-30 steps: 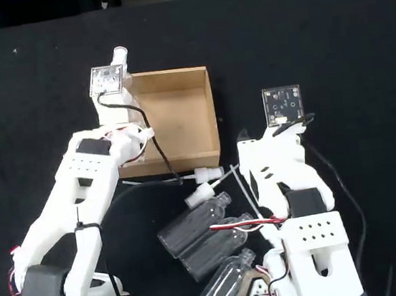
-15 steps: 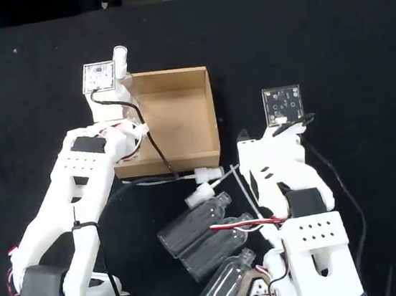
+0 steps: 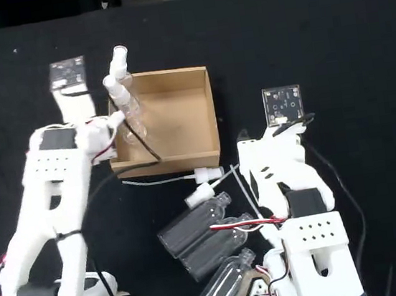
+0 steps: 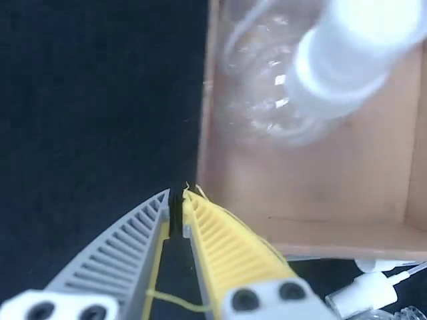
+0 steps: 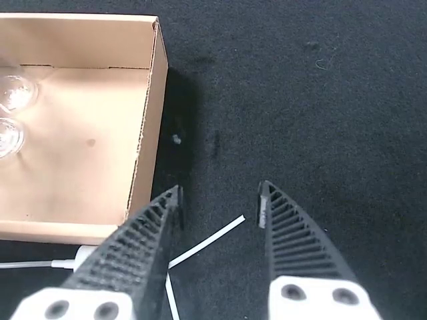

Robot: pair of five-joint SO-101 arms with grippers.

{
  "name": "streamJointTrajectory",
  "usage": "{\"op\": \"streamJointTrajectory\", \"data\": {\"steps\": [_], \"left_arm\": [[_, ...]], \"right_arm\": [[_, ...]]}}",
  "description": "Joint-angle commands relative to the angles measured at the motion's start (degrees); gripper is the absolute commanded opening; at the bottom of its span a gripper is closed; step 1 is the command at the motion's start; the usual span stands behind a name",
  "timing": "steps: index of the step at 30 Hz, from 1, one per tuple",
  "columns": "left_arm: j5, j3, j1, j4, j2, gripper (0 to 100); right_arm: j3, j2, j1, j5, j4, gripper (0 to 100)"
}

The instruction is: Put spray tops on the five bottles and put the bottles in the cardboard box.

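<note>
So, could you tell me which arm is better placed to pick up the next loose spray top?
Probably right: the right pincer is open, close to the loose spray tops by the box. The left pincer is shut, outside the box's opposite wall.

quick count from my end: cardboard box (image 3: 181, 125) x1. topped bottles (image 3: 130, 111) (image 3: 120, 62) x2. bare bottles (image 3: 192, 226) (image 3: 214, 247) (image 3: 222, 284) x3, so 5 bottles total. loose spray tops (image 3: 208, 173) (image 3: 198, 193) x2 that I can make out, can't tell if more sit under my arm.
</note>
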Motion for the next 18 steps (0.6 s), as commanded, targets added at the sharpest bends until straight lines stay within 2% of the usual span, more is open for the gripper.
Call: {"op": "streamJointTrajectory", "data": {"steps": [1,5,10,13,18], "left_arm": [[0.4,-2.4,-4.2,3.5,-6.3,3],[-0.5,-0.1,-10.3,3.4,-9.1,3],[-9.2,3.8,-17.8,-0.7,-8.6,3],[-11.3,7.9,-18.9,-5.7,-8.5,3],[-10.9,14.3,-19.4,-13.8,-8.6,3]], "right_arm": [[-0.5,-1.2,-0.6,-0.1,-1.8,17.3],[-0.9,-1.2,-0.6,-0.1,-1.4,17.3],[-4.4,-0.7,-0.5,-0.1,1.8,17.3],[-6.9,-0.7,-0.5,0.2,3.4,17.3],[-8.7,-0.7,-0.8,3.8,3.3,17.3]]}}
